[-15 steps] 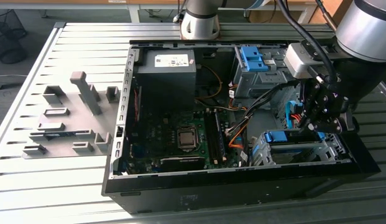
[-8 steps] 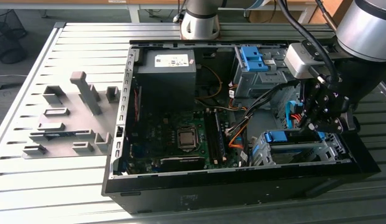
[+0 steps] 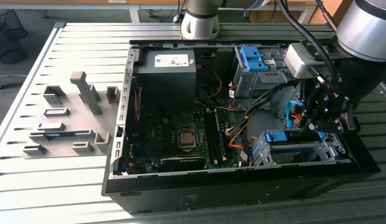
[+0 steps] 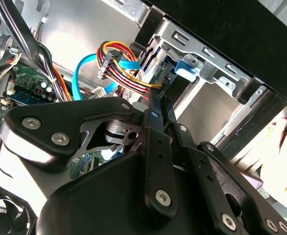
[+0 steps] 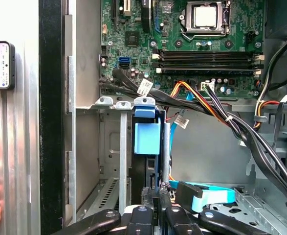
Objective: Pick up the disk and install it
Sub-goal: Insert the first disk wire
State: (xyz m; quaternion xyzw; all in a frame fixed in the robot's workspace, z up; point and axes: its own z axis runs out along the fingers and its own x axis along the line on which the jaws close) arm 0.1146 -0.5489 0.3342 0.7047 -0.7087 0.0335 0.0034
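Note:
The disk [image 5: 146, 138] stands edge-on in a slot of the grey drive cage [image 5: 115, 147], its blue rail facing out and a dark thin body below it. In the exterior view its blue rail [image 3: 285, 136] tops the cage [image 3: 302, 151] at the case's front right corner. My gripper [image 3: 304, 126] hangs just above that cage. In both wrist views the black fingers [image 4: 155, 117] lie almost together, and the gripper [image 5: 154, 192] has its tips at the disk's outer edge. Something is most likely held between them. Whether the tips touch the disk I cannot tell.
The open computer case [image 3: 242, 186] lies on a slatted metal table [image 3: 68, 46]. A black power supply [image 3: 164, 74], the motherboard [image 3: 180, 135] and bundled cables [image 5: 221, 115] surround the cage. A second cage with a blue bracket [image 3: 254, 58] stands behind. A person's hand [image 4: 282, 147] is beside the case.

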